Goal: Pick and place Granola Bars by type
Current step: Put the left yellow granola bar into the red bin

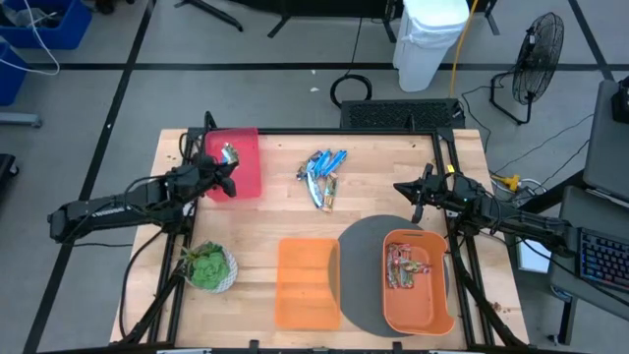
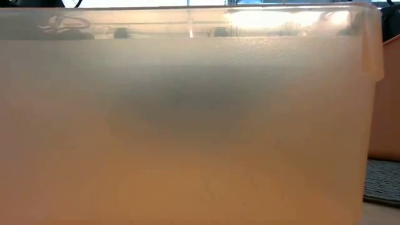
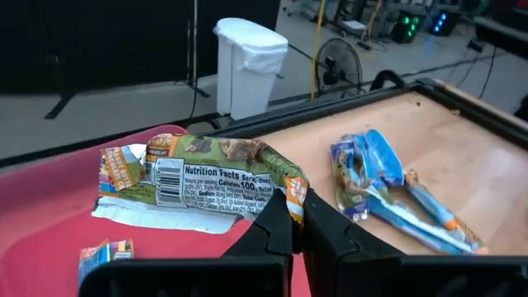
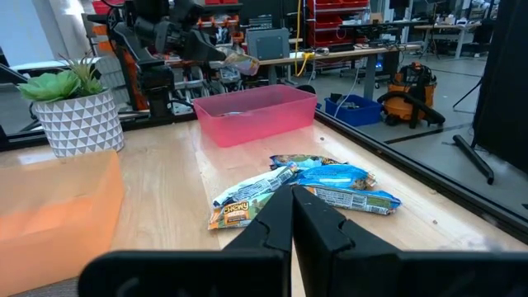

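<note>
Closest to the front edge, a pale orange tub (image 1: 307, 282) is parked right up against the low camera, so that view is pretty much blocked by its cloudy, translucent plastic wall. Just beside it, a darker orange bin (image 1: 418, 283) is set on a round grey mat (image 1: 362, 258), and a few reddish-brown granola bars (image 1: 401, 265) are piled inside it. Over on the left side, a green leafy plant (image 1: 205, 265) is kept in a white patterned bowl.

Mid-table, the right gripper (image 1: 411, 189) is seen hovering with its fingers pinched together and nothing between them. The left gripper (image 1: 228, 174) is held over the pink bin (image 1: 241, 163), its fingers clamped narrow on a crinkly green-wrapped bar (image 3: 216, 180) with a nutrition label showing. A scrap of another wrapper (image 3: 105, 252) can be made out on the pink bin's floor below.

Between the two arms, toward the far edge, a loose heap of blue bars (image 1: 324, 165) is left on the bare wooden tabletop, shiny foil, long and flat, with one yellowish-green wrapper (image 4: 249, 200) mixed in at the edge.

Past the table, a white trash can (image 1: 432, 37) and a black floor fan (image 1: 539, 49) are stood on the grey floor.
</note>
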Controlling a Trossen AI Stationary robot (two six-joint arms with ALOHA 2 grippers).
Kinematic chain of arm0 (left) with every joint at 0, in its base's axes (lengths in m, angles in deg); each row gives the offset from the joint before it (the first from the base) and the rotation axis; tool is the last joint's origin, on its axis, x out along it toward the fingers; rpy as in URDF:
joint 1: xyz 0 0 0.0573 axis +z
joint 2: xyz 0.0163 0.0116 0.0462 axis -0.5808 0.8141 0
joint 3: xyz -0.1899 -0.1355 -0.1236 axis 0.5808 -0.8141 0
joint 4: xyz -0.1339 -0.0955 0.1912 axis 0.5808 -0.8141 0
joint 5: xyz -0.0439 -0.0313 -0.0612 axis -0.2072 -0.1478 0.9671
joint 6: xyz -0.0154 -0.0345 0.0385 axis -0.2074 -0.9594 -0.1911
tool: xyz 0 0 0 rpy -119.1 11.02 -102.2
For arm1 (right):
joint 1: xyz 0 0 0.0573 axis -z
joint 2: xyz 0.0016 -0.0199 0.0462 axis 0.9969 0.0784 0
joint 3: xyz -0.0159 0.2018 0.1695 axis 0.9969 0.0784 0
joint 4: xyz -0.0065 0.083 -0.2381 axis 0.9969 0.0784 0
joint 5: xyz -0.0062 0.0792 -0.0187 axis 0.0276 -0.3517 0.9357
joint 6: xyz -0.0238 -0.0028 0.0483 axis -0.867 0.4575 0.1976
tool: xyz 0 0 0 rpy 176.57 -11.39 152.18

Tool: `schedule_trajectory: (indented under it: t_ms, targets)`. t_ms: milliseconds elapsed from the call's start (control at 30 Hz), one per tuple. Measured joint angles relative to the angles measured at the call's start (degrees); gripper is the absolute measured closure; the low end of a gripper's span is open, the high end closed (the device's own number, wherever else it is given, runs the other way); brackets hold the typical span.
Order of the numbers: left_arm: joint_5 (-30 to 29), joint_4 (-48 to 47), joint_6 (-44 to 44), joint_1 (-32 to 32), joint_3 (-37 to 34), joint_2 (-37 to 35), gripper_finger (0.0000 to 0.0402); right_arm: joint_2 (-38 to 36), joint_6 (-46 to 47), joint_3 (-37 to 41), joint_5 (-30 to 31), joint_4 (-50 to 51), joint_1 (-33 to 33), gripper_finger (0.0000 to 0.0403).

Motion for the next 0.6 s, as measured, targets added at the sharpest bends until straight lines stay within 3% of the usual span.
schedule_trajectory:
  t_ms: [600]
  targets:
    - [-2.9, -8.4, -11.0, 4.7, 0.0, 0.0, 0.0389, 0.0, 0.0, 0.0, 0.0, 0.0, 0.0, 0.0403]
